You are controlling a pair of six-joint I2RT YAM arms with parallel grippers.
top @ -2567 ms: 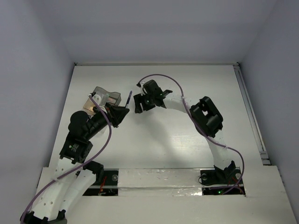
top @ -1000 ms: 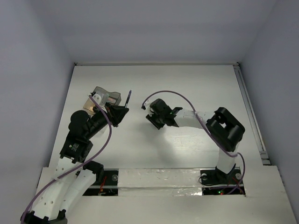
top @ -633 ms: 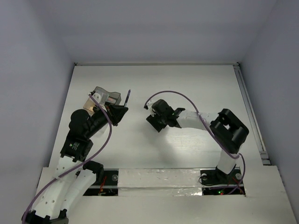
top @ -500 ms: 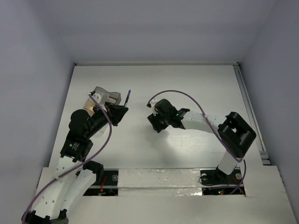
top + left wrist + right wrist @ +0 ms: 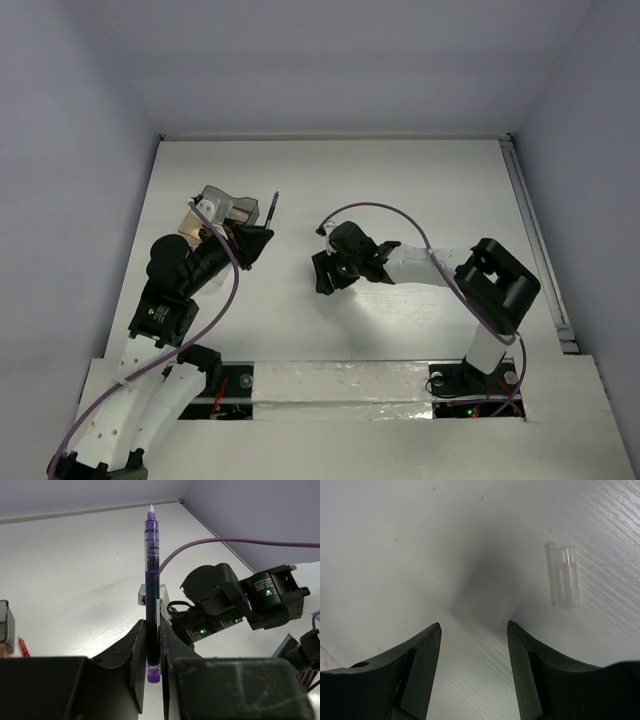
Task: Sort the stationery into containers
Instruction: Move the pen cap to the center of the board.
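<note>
My left claw [image 5: 152, 652] grasps a slim purple pen [image 5: 151, 580]; my right claw [image 5: 474, 630], released, hangs near a clear plastic cap [image 5: 562, 580] on the desk [image 5: 395, 530].

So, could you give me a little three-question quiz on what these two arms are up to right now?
1. True or false: the left gripper is shut on a purple pen.
2. What lies on the table near the right gripper? A) a red eraser B) a clear cap C) a green highlighter
3. Fill in: the right gripper's jaws stand ____.

Key: 1 true; 2 B; 3 open.
</note>
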